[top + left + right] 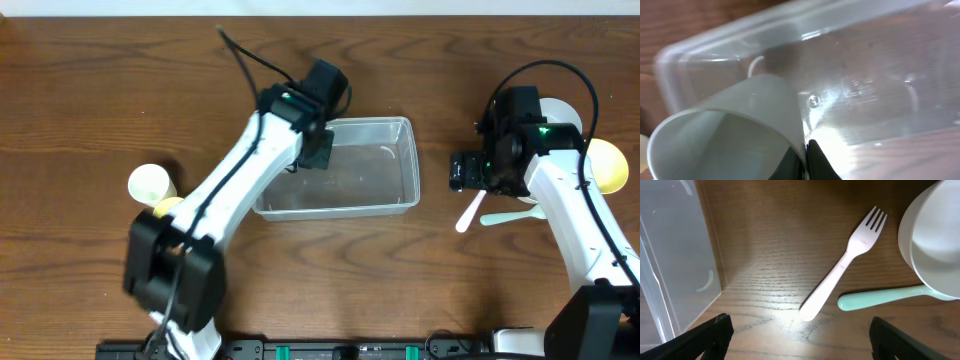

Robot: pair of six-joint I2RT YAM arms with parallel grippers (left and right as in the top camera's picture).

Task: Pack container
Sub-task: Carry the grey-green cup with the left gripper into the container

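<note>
**While left fingers grip a cup at the container, right fingers hang spread**

Where the brown wooden surface is seen from overhead, the clear rectangular plastic container with rounded corners and a rim sits near the middle, mouth up.

Left arm's fingers: over the container's far left corner. The left wrist view shows them clamped on the wall of a pale grey-white round cup, one dark finger outside the rim and a dark sliver inside it. The cup is tilted, its mouth towards the camera, with the container's wall and floor just behind it. Whether the cup touches the container, cannot tell.

Right arm's fingers: just right of the container's right end, above the surface. In the right wrist view they are spread wide, one finger on the container side, with nothing held between them.

Right of the container:
- A white plastic fork lies flat, tines pointing away from the container.
- A mint-green plastic spoon handle lies just beside the fork's handle end; contact unclear.
- A round white bowl covers the spoon's far end.
- A round yellow bowl sits farther out, partly hidden by the arm.

Left of the container, well apart:
- A small white round cup.
- A yellow round object just beside that cup, half under the left arm.
</note>
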